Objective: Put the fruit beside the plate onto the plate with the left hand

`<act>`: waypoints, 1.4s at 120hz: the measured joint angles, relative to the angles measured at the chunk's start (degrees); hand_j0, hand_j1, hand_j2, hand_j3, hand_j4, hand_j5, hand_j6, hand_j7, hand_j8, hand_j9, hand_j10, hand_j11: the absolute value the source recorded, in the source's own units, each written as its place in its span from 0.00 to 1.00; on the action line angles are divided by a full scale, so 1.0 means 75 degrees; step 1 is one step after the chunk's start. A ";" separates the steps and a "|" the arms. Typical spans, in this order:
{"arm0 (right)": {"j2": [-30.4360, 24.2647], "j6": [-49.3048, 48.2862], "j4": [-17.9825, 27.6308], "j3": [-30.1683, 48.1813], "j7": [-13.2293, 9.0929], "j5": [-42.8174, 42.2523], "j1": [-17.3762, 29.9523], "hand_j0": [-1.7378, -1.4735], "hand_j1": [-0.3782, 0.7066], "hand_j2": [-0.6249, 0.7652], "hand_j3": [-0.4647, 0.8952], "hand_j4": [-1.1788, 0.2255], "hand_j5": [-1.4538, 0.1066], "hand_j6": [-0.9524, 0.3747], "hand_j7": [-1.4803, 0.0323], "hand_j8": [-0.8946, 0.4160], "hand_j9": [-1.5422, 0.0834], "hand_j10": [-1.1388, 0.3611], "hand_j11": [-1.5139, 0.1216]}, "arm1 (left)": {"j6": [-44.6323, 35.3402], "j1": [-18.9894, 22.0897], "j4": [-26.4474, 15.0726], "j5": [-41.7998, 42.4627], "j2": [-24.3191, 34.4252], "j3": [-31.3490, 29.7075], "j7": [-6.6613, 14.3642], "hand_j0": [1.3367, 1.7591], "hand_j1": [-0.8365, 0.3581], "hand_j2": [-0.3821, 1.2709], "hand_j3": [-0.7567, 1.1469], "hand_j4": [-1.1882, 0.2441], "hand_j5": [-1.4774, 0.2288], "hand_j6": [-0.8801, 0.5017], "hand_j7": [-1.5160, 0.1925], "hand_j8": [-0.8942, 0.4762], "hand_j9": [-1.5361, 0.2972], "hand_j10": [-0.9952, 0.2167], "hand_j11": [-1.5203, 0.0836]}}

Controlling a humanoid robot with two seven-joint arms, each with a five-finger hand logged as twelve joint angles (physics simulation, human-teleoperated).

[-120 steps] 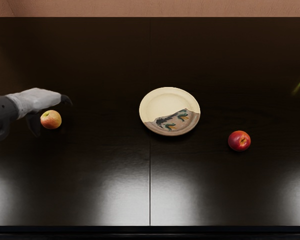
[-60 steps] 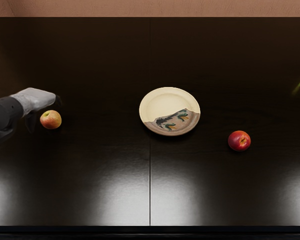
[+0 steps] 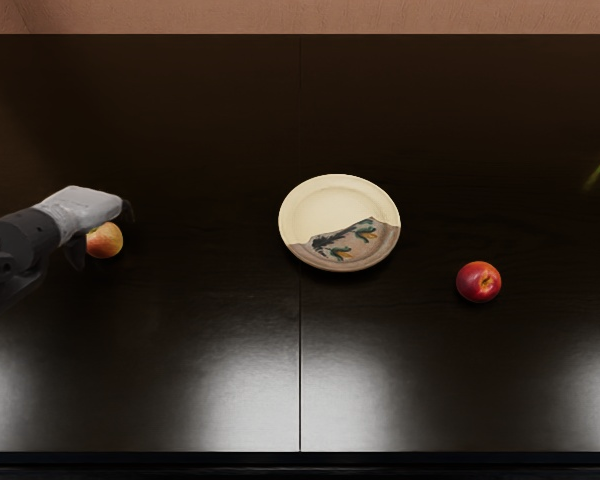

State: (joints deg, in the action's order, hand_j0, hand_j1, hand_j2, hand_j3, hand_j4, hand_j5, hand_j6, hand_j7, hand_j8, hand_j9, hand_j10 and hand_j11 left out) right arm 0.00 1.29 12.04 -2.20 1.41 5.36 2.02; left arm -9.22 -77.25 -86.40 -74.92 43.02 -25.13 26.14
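I'm seeing a cream plate [image 3: 320, 203] wearing a brown band with green-orange painting, one red fruit [image 3: 478, 281], one yellow-red fruit [image 3: 107, 241], a glossy black worktop [image 3: 300, 380].

No text, number, brand or sign can be read anywhere. The plate [image 3: 325, 205] carries only a painted motif in dark, green and orange strokes toward its 5 o'clock side, and that is a picture, not lettering.

Apple [image 3: 108, 241] left of plate [image 3: 325, 205] (peach [image 3: 478, 281] right).
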 joint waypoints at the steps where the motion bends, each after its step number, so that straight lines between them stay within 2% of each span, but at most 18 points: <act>1: 0.0000 0.0000 0.0000 0.0000 0.0001 0.0000 0.0000 0.30 0.06 0.45 0.34 0.82 0.91 0.69 0.95 0.66 0.92 0.74 0.90 | -0.0003 0.0005 0.0007 0.0000 -0.0002 0.0000 -0.0001 0.76 0.64 0.28 0.40 0.58 0.60 0.38 0.62 0.39 0.59 0.53 0.67; 42: 0.0000 0.0000 0.0000 0.0000 0.0001 0.0000 0.0000 0.30 0.06 0.45 0.34 0.82 0.91 0.69 0.95 0.66 0.92 0.74 0.90 | -0.0084 0.0093 0.0165 -0.0026 -0.0099 -0.0002 -0.0020 0.76 0.51 0.30 0.40 0.49 0.50 0.29 0.52 0.29 0.49 0.42 0.55; 48: 0.0000 0.0001 0.0000 0.0000 0.0000 0.0000 0.0000 0.30 0.06 0.45 0.34 0.82 0.91 0.69 0.95 0.66 0.92 0.74 0.90 | -0.0090 0.0152 0.0171 -0.0060 -0.0147 0.0002 -0.0016 0.76 0.49 0.30 0.40 0.47 0.49 0.30 0.50 0.31 0.48 0.40 0.54; 62: 0.0000 0.0003 0.0000 0.0000 0.0000 0.0000 0.0000 0.30 0.06 0.44 0.34 0.82 0.91 0.69 0.95 0.66 0.92 0.74 0.90 | -0.0125 0.0221 0.0200 -0.0102 -0.0204 0.0013 -0.0017 0.75 0.49 0.35 0.40 0.42 0.48 0.29 0.49 0.31 0.45 0.36 0.50; 85: 0.0000 0.0003 0.0000 0.0000 0.0000 0.0001 0.0000 0.30 0.06 0.44 0.34 0.82 0.91 0.69 0.95 0.66 0.92 0.74 0.90 | -0.0150 0.0346 0.0331 -0.0137 -0.0348 0.0015 -0.0011 0.74 0.52 0.30 0.40 0.39 0.44 0.27 0.44 0.32 0.40 0.33 0.46; 97: 0.0000 0.0003 0.0000 0.0000 0.0002 0.0000 0.0000 0.30 0.06 0.44 0.34 0.82 0.91 0.69 0.95 0.66 0.92 0.74 0.90 | -0.0159 0.0411 0.0426 -0.0123 -0.0478 0.0013 -0.0031 0.74 0.51 0.33 0.40 0.36 0.41 0.23 0.42 0.32 0.38 0.30 0.43; 100: 0.0000 0.0003 0.0000 0.0000 0.0001 0.0000 0.0000 0.30 0.06 0.44 0.34 0.82 0.91 0.69 0.95 0.66 0.92 0.74 0.90 | -0.0157 0.0436 0.0463 -0.0138 -0.0523 0.0011 -0.0018 0.76 0.51 0.28 0.48 0.36 0.40 0.22 0.44 0.32 0.37 0.31 0.42; 104: 0.0000 0.0002 0.0000 0.0000 0.0001 0.0000 0.0000 0.30 0.06 0.44 0.34 0.82 0.91 0.69 0.95 0.66 0.92 0.74 0.90 | -0.0164 0.0478 0.0502 -0.0149 -0.0552 0.0012 -0.0021 0.78 0.50 0.22 0.60 0.39 0.36 0.30 0.32 0.35 0.37 0.34 0.41; 107: 0.0000 0.0002 0.0000 0.0000 0.0001 0.0000 0.0000 0.30 0.06 0.44 0.34 0.82 0.91 0.69 0.95 0.66 0.92 0.74 0.90 | -0.0169 0.0488 0.0526 -0.0151 -0.0560 0.0015 -0.0036 0.78 0.50 0.22 0.63 0.41 0.33 0.33 0.27 0.36 0.36 0.35 0.40; 110: 0.0000 0.0003 0.0000 0.0000 0.0001 0.0000 0.0000 0.30 0.06 0.44 0.34 0.82 0.91 0.69 0.95 0.66 0.92 0.74 0.90 | -0.0177 0.0489 0.0548 -0.0133 -0.0563 0.0013 -0.0058 0.77 0.49 0.22 0.64 0.42 0.30 0.32 0.28 0.36 0.36 0.36 0.39; 120: 0.0000 0.0002 0.0000 0.0000 0.0001 0.0000 0.0000 0.30 0.06 0.44 0.34 0.82 0.91 0.69 0.95 0.66 0.92 0.74 0.90 | -0.0178 0.0503 0.0585 -0.0124 -0.0556 0.0013 -0.0087 0.74 0.48 0.20 0.69 0.36 0.30 0.35 0.24 0.39 0.32 0.38 0.34; 125: 0.0000 0.0001 0.0000 0.0000 0.0000 0.0000 0.0000 0.30 0.06 0.44 0.34 0.82 0.91 0.69 0.95 0.66 0.92 0.74 0.90 | -0.0194 0.0555 0.0597 -0.0151 -0.0557 0.0019 -0.0093 0.75 0.47 0.15 0.78 0.32 0.30 0.39 0.20 0.41 0.30 0.41 0.31; 131: 0.0000 0.0001 0.0000 0.0000 0.0002 0.0000 0.0000 0.30 0.06 0.44 0.34 0.82 0.91 0.69 0.95 0.66 0.92 0.74 0.90 | -0.0194 0.0564 0.0604 -0.0148 -0.0556 0.0022 -0.0099 0.75 0.46 0.15 0.81 0.29 0.30 0.40 0.18 0.44 0.28 0.43 0.27; 137: 0.0000 0.0001 0.0000 0.0000 0.0001 0.0000 0.0000 0.30 0.06 0.44 0.34 0.82 0.91 0.69 0.95 0.66 0.92 0.74 0.90 | -0.0195 0.0568 0.0604 -0.0122 -0.0545 0.0027 -0.0107 0.75 0.46 0.15 0.80 0.26 0.29 0.40 0.17 0.45 0.27 0.45 0.25; 143: 0.0000 0.0001 0.0000 0.0000 0.0002 0.0000 0.0000 0.30 0.06 0.44 0.34 0.82 0.91 0.69 0.95 0.66 0.92 0.74 0.90 | -0.0195 0.0562 0.0600 -0.0085 -0.0508 0.0035 -0.0107 0.69 0.44 0.16 0.80 0.25 0.28 0.40 0.18 0.45 0.25 0.44 0.23; 147: 0.0000 0.0002 0.0000 0.0000 0.0001 0.0000 0.0000 0.30 0.06 0.44 0.34 0.82 0.91 0.69 0.95 0.66 0.92 0.74 0.90 | -0.0196 0.0541 0.0596 -0.0063 -0.0476 0.0043 -0.0108 0.68 0.43 0.20 0.78 0.24 0.27 0.38 0.18 0.44 0.24 0.43 0.22; 154: 0.0000 0.0002 0.0000 0.0000 0.0001 0.0000 0.0000 0.30 0.06 0.44 0.34 0.82 0.91 0.69 0.95 0.66 0.92 0.74 0.90 | -0.0215 0.0518 0.0586 -0.0038 -0.0439 0.0057 -0.0109 0.68 0.41 0.24 0.69 0.23 0.27 0.37 0.19 0.43 0.23 0.40 0.20; 168: 0.0000 0.0001 0.0000 0.0000 0.0001 0.0000 0.0000 0.30 0.06 0.44 0.34 0.82 0.91 0.69 0.95 0.66 0.92 0.74 0.90 | -0.0235 0.0440 0.0561 -0.0030 -0.0343 0.0118 -0.0116 0.69 0.36 0.28 0.56 0.20 0.28 0.36 0.22 0.46 0.22 0.43 0.19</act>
State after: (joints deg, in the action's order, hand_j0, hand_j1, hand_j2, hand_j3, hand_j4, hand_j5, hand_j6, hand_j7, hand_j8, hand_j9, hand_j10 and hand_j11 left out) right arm 0.00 1.30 12.04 -2.20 1.42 5.36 2.02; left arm -10.98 -73.95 -82.19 -75.15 40.44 -24.24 25.27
